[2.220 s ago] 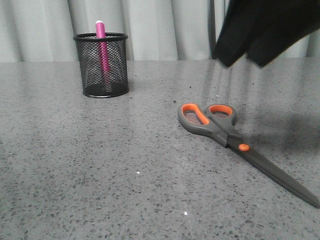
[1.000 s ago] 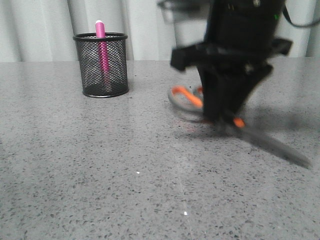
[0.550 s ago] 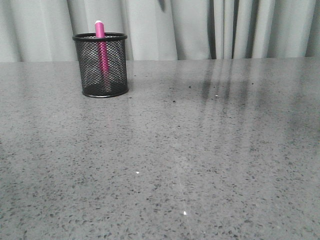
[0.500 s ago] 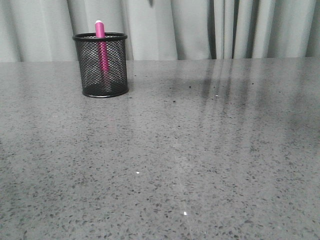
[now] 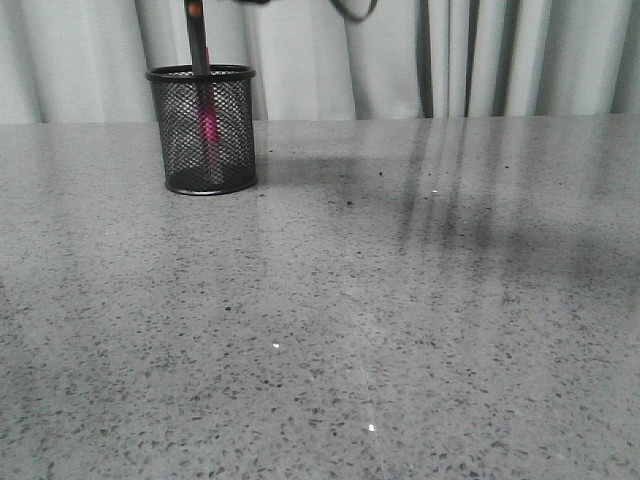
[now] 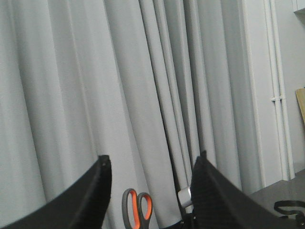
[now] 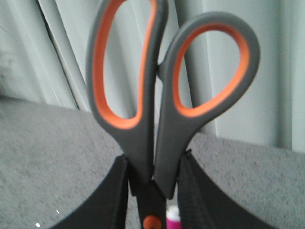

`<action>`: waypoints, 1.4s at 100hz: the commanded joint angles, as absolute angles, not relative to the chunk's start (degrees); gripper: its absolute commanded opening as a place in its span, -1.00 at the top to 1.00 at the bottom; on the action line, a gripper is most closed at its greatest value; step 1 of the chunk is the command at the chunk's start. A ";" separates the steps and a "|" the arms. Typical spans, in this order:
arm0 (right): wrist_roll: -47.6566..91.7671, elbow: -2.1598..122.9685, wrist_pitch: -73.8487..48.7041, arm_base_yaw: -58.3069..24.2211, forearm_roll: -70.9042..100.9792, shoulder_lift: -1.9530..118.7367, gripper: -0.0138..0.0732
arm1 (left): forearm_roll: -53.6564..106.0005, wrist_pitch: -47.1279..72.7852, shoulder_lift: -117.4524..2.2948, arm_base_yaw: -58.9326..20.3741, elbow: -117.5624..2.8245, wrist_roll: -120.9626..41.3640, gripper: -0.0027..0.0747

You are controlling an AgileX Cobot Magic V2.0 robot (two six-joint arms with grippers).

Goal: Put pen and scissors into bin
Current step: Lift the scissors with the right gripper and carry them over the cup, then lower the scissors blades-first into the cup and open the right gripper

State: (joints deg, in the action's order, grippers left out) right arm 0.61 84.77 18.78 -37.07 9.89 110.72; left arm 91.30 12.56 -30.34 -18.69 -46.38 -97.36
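- Our right gripper [image 7: 153, 200] clamps the long dark grey scissors [image 7: 164, 95] with orange-lined loops, blades down into the black wire-mesh cup [image 5: 202, 130].
- The magenta pen [image 5: 209, 128] stands inside.
- Our left gripper's [image 6: 150, 191] fingers stand apart, empty.

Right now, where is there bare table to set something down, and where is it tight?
Bare table runs from the bin across the whole right side and near edge. It is tight only at the bin: the pen stands inside, and the scissors point down into it.
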 commanded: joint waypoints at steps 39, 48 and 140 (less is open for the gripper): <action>0.81 86.61 25.16 -36.99 9.82 109.59 0.63 | 92.79 12.49 -30.57 -21.02 -47.32 -96.73 0.04; 0.81 86.61 25.16 -36.99 9.82 109.59 0.34 | 92.79 12.49 -30.57 -21.02 -46.95 -96.73 0.04; 3.02 54.63 0.00 -37.20 -3.96 61.86 0.82 | 92.94 -7.14 -16.56 -21.02 -32.12 -96.73 0.98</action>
